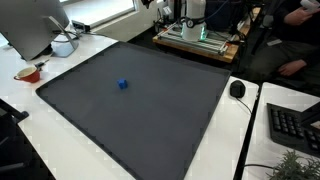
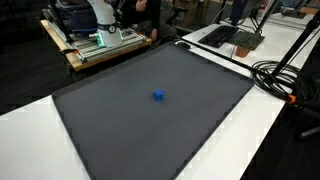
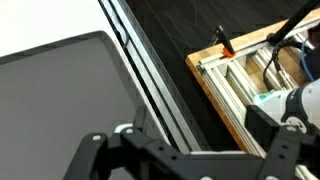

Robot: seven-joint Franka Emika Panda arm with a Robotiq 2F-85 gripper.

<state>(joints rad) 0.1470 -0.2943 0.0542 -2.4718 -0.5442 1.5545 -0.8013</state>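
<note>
End effector [image 3: 185,160] hangs well apart from the blue cube [image 1: 122,85]

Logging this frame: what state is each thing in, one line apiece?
tool: open, holding nothing, above the mat's edge.
blue cube: resting on the mat, nothing touching it.
dark mat: lying flat on the white table.
cables: lying loose on the table beside the mat.
</note>
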